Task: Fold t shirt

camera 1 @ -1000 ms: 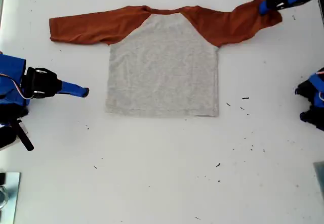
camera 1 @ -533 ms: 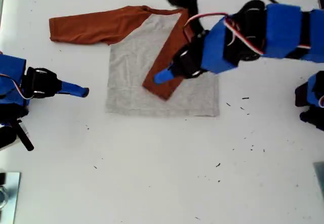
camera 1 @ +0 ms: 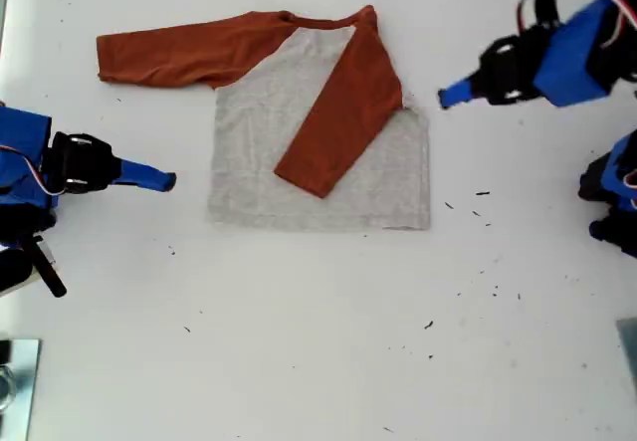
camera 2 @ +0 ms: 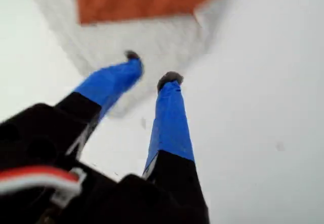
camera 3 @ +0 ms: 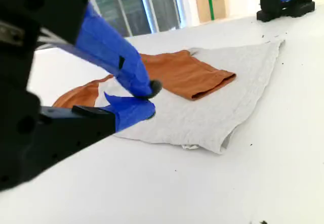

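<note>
First hand [camera 1: 445, 96] is narrowly parted and empty; second hand [camera 1: 169, 179] is pinched closed on nothing. Shirt [camera 1: 318, 162] is laid flat on the bench [camera 1: 299, 341], upper centre of the exterior view. It is judged light, limp and likely to sag, so it is best pinched at the spread sleeve's cuff [camera 1: 106, 58]. First wrist view is blurred.

One sleeve [camera 1: 338, 112] (folded) across t shirt [camera 1: 378, 187]

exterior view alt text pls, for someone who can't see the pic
A grey t shirt with rust-orange sleeves lies flat on a white table, one sleeve folded diagonally across the body and the other sleeve stretched toward the exterior view's left. My first gripper hangs open beside the shirt at the view's right; my second gripper rests shut at the left, touching nothing.
</note>
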Robot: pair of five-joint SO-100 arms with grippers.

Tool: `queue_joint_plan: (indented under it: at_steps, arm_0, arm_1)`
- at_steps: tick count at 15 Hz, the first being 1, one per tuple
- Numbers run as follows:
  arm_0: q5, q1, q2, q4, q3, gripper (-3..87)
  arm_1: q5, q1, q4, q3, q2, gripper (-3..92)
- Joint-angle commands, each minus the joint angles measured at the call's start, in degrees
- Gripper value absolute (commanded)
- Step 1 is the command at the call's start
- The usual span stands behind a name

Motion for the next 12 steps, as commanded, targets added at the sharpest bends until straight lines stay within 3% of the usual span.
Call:
queue_joint_plan:
  at_steps: [1, 4, 6, 7, 8, 9, 10, 11, 12]
  arm_0:
    - [-0.6, -1.0, 0.4, 0.1, 0.5, -0.2]
    - [-6.5, -1.8, 0.1, -1.1, 0.4, -0.3]
    - [-18.6, 1.9, -6.2, -3.3, -4.0, -0.3]
    - [-24.4, 3.7, -20.1, -1.4, -14.1, -0.3]
    - [-26.1, 3.6, -39.6, 5.8, -30.4, -0.3]
    - [-25.6, 1.5, -55.5, 18.0, -48.8, -0.3]
    - [-20.7, -2.9, -62.9, 24.9, -61.3, 2.4]
    - [-14.2, -9.4, -63.5, 25.1, -64.9, 6.8]
    - [-9.5, -17.3, -62.8, 25.4, -64.5, 18.1]
  arm_1:
    - [4.4, 0.7, -3.5, 25.8, 22.1, 3.5]
    - [6.2, -0.4, 0.3, 40.2, 33.7, 3.5]
    - [6.9, -2.1, -2.8, 44.4, 33.8, 3.5]
    - [6.5, -2.3, -2.9, 44.6, 34.2, 3.5]
    - [6.1, -1.8, -3.1, 44.9, 35.0, 3.5]
    - [5.8, -1.8, -3.1, 45.4, 36.0, 3.5]
    - [6.1, -2.4, -2.2, 46.1, 38.1, 3.5]
    - [6.7, -2.7, 0.5, 47.2, 43.1, 3.5]
    - [6.8, -2.7, 5.2, 48.8, 51.6, 3.5]
